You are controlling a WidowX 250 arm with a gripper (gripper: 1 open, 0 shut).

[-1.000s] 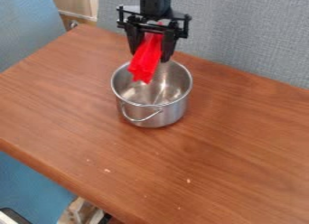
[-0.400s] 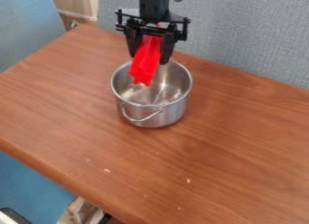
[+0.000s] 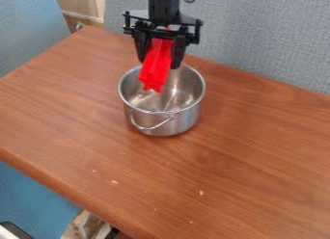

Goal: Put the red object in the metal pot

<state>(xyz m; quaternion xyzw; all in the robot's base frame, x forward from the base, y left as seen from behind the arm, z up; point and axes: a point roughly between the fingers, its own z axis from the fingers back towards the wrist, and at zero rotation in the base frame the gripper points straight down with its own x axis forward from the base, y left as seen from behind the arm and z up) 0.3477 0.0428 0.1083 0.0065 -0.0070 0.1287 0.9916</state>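
Note:
The red object [image 3: 154,66] hangs tilted from my gripper [image 3: 164,39], which is shut on its upper end. Its lower end dips just inside the rim of the metal pot [image 3: 165,106], over the pot's left half. The shiny pot stands upright on the wooden table [image 3: 91,127], its wire handle lying down over the front side. Whether the bar's tip touches the pot's inner wall or bottom I cannot tell.
The brown table runs to a front edge at the lower left and a far edge at the upper right. A blue wall lies behind, with a pale box-like thing [image 3: 85,6] at the top left corner.

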